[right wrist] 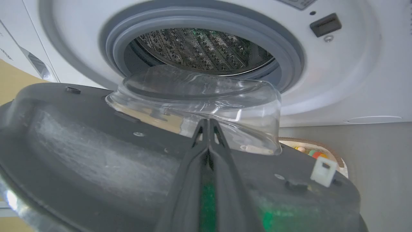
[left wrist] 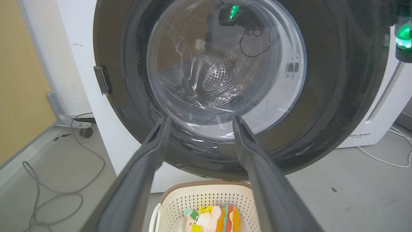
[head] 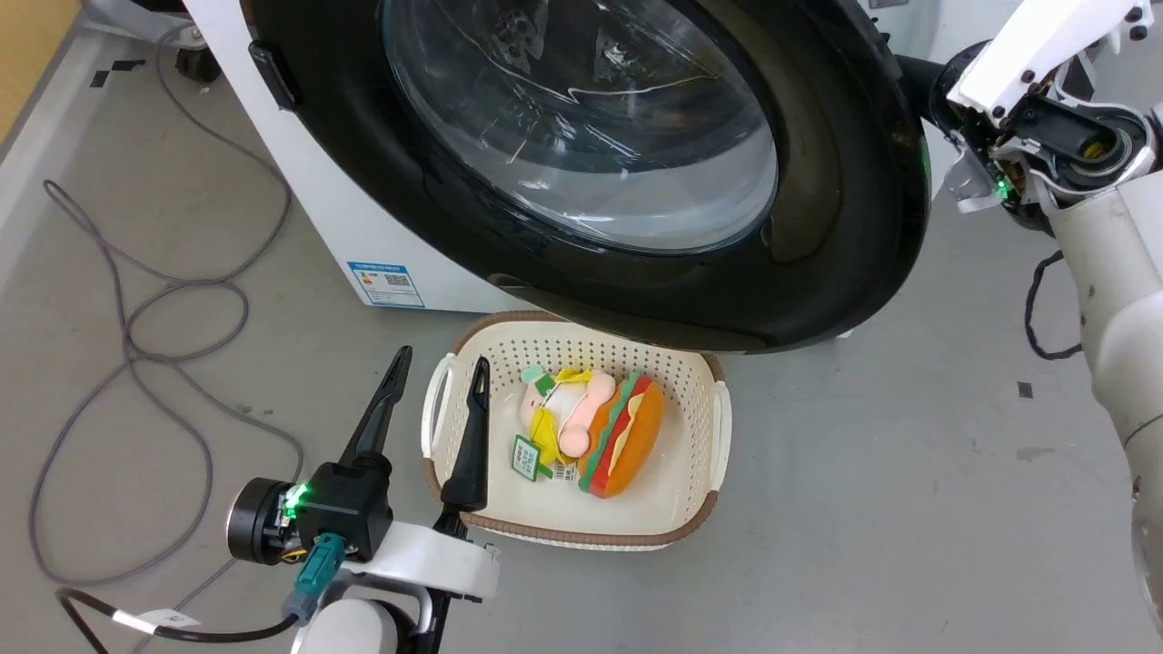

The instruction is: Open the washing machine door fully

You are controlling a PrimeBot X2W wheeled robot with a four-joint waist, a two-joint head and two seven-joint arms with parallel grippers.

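Hanging part-open from the white front-loading machine (head: 300, 173), the large round glossy black washing machine door (head: 845, 227) juts over a cream perforated basket (head: 700, 518); right gripper (right wrist: 209, 124) clenched at its far inner face, left gripper (head: 442, 356) spread on its near side

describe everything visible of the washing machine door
The washing machine door is a round glossy black ring around a clear bulging glass bowl. It stands partly open from the white machine, overhanging a basket. Its inner face is dark grey with screws and a white latch. The shut right claw seems pressed to that face.
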